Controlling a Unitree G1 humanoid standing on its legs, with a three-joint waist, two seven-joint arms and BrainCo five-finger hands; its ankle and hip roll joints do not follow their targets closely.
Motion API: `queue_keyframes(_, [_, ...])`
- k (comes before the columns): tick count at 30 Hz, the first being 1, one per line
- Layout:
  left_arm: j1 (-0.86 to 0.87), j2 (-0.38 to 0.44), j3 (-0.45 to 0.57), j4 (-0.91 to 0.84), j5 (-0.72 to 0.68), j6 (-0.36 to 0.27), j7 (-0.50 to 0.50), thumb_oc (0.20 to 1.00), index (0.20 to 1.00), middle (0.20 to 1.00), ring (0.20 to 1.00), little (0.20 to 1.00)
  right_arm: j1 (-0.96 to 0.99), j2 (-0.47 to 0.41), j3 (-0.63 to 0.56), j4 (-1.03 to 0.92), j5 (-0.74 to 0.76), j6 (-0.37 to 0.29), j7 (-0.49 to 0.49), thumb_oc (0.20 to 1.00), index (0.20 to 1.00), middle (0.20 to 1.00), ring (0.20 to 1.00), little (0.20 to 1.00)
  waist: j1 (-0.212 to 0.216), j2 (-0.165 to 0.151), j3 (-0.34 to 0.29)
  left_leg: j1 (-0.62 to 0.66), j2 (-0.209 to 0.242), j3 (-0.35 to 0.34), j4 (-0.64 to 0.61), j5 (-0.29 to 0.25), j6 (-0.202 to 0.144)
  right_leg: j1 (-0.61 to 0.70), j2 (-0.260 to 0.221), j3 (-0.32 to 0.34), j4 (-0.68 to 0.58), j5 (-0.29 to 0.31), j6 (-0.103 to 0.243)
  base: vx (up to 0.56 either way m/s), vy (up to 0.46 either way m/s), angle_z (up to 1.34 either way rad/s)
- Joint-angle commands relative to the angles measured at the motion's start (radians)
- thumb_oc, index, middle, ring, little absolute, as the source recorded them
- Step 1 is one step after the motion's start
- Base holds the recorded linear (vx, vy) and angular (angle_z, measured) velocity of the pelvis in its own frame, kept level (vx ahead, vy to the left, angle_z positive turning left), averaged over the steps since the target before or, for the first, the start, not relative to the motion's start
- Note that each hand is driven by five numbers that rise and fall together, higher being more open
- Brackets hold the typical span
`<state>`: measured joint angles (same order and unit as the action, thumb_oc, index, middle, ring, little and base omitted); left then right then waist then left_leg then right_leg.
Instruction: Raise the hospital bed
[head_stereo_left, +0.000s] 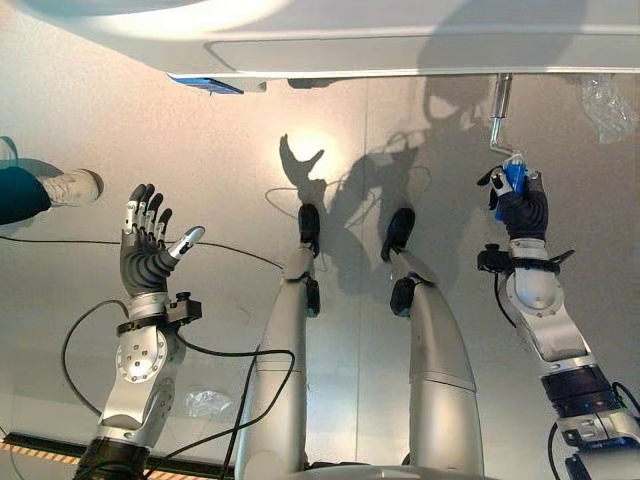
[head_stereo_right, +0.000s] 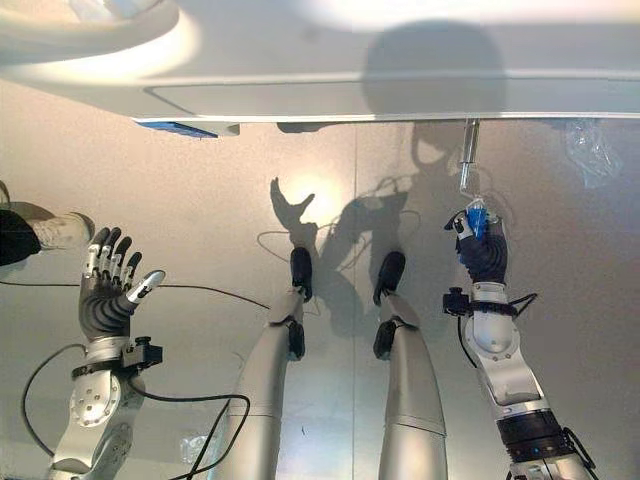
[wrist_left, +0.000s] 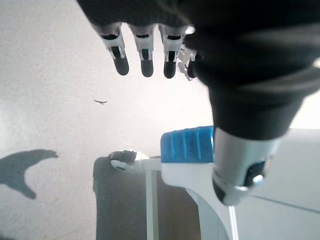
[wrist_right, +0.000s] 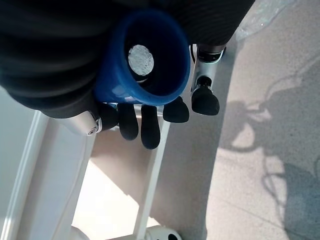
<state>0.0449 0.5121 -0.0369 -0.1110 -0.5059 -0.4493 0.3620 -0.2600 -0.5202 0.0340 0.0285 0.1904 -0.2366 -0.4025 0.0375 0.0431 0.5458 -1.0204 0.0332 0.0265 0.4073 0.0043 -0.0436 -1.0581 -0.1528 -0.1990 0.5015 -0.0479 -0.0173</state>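
Where right hand (head_stereo_left: 520, 205) grips, crank handle (head_stereo_left: 514, 176) roughly level.

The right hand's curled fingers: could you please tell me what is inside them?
The right hand grips the blue plastic crank handle, hanging on a silver metal crank rod under the white hospital bed. Its covered sides stay hidden.

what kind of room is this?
Probably a hospital or care-training room: a white bed frame spans the far side, the right hand is curled round its blue crank handle, and the floor is plain grey.
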Motion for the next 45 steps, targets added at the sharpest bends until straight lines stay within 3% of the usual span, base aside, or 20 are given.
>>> queue_keyframes(1, [0.090,0.005,0.057,-0.054,-0.008,-0.056,-0.010,1.000,1.000,1.000,1.000,1.000,-0.070,-0.026,-0.156,-0.059,0.018,-0.222,-0.195,0.200,0.200,0.200,0.200,0.200,-0.016,0.016,-0.026,0.002,-0.026,-0.005,-0.074,0.023,0.019,-0.011,-0.028,0.027,-0.021,0.082,0.119,0.00,0.000,0.00])
queue_keyframes(3, [0.071,0.008,0.051,-0.038,-0.008,-0.060,-0.009,1.000,1.000,1.000,1.000,1.000,-0.124,-0.055,-0.132,0.102,0.010,-0.185,-0.233,0.200,0.200,0.200,0.200,0.200,-0.010,0.018,-0.026,0.000,-0.026,-0.005,-0.073,0.023,0.020,-0.012,-0.028,0.026,-0.022,0.084,0.119,0.00,0.000,0.00])
queue_keyframes(5, [0.070,0.007,0.052,-0.037,-0.008,-0.061,-0.009,1.000,1.000,1.000,1.000,1.000,-0.127,-0.056,-0.131,0.105,0.010,-0.187,-0.233,0.200,0.200,0.200,0.200,0.200,-0.011,0.018,-0.026,-0.001,-0.026,-0.005,-0.073,0.024,0.020,-0.013,-0.028,0.026,-0.022,0.084,0.119,0.00,0.000,0.00])
queue_keyframes(6, [0.054,0.015,0.051,-0.034,-0.017,-0.071,-0.012,1.000,1.000,1.000,1.000,1.000,-0.246,-0.104,-0.093,0.357,0.004,-0.120,-0.266,0.200,0.200,0.200,0.200,0.200,0.004,0.022,-0.026,-0.006,-0.026,-0.007,-0.069,0.021,0.020,-0.018,-0.029,0.026,-0.019,0.085,0.117,-0.01,-0.024,0.03])
queue_keyframes(9, [0.049,0.020,0.037,-0.037,-0.029,-0.077,-0.019,1.000,1.000,1.000,1.000,1.000,-0.364,-0.147,-0.049,0.569,0.034,-0.088,-0.276,0.200,0.200,0.200,0.200,0.200,0.019,0.024,-0.026,-0.010,-0.027,-0.007,-0.069,0.020,0.021,-0.022,-0.031,0.025,-0.019,0.086,0.116,0.00,0.003,-0.01])
queue_keyframes(13, [0.031,0.039,-0.032,-0.054,-0.044,-0.068,-0.039,1.000,1.000,1.000,1.000,1.000,-0.586,-0.219,0.071,0.968,0.123,-0.018,-0.207,0.200,0.200,0.200,0.200,0.200,0.049,0.039,-0.026,-0.025,-0.030,-0.008,-0.064,0.018,0.022,-0.032,-0.037,0.020,-0.013,0.086,0.115,0.00,0.021,-0.04])
queue_keyframes(17, [0.020,0.042,-0.053,-0.068,-0.046,-0.060,-0.044,1.000,1.000,1.000,1.000,1.000,-0.698,-0.246,0.145,1.144,0.148,0.012,-0.158,0.200,0.200,0.200,0.200,0.200,0.059,0.056,-0.026,-0.037,-0.034,-0.008,-0.059,0.015,0.023,-0.042,-0.041,0.018,-0.007,0.083,0.115,0.00,0.011,-0.08])
queue_keyframes(20, [0.004,0.053,-0.072,-0.085,-0.036,-0.052,-0.051,1.000,1.000,1.000,1.000,1.000,-0.764,-0.271,0.204,1.281,0.119,0.072,-0.110,0.200,0.200,0.200,0.200,0.200,0.079,0.075,-0.026,-0.042,-0.039,-0.006,-0.056,0.014,0.025,-0.045,-0.046,0.018,0.001,0.077,0.116,0.01,0.020,0.06])
queue_keyframes(27, [-0.025,0.040,-0.084,-0.096,-0.020,-0.038,-0.055,1.000,1.000,1.000,1.000,1.000,-0.787,-0.261,0.219,1.384,0.097,0.125,-0.068,0.200,0.200,0.200,0.200,0.200,0.097,0.103,-0.026,-0.048,-0.047,-0.007,-0.049,0.010,0.029,-0.054,-0.050,0.017,0.023,0.064,0.116,0.02,0.010,0.06])
queue_keyframes(31, [-0.038,0.029,-0.086,-0.100,-0.020,-0.034,-0.058,1.000,1.000,1.000,1.000,1.000,-0.781,-0.232,0.232,1.397,0.075,0.139,-0.053,0.200,0.200,0.200,0.200,0.200,0.105,0.110,-0.026,-0.048,-0.048,-0.007,-0.045,0.007,0.032,-0.059,-0.050,0.019,0.032,0.059,0.114,0.00,0.000,0.00])
queue_keyframes(32, [-0.059,0.020,-0.089,-0.104,-0.021,-0.027,-0.058,1.000,1.000,1.000,1.000,1.000,-0.778,-0.162,0.243,1.406,0.058,0.157,-0.031,0.200,0.200,0.200,0.200,0.200,0.110,0.114,-0.026,-0.053,-0.049,-0.006,-0.037,0.004,0.035,-0.064,-0.050,0.019,0.041,0.056,0.112,0.00,0.000,0.00])
queue_keyframes(45, [-0.083,0.001,-0.050,-0.094,-0.040,-0.001,-0.040,1.000,1.000,1.000,1.000,1.000,-0.830,0.128,0.313,1.388,0.019,0.194,0.050,0.200,0.200,0.200,0.200,0.200,0.121,0.112,-0.026,-0.054,-0.051,0.000,-0.036,0.006,0.039,-0.064,-0.045,0.017,0.038,0.056,0.106,0.00,0.000,-0.01])
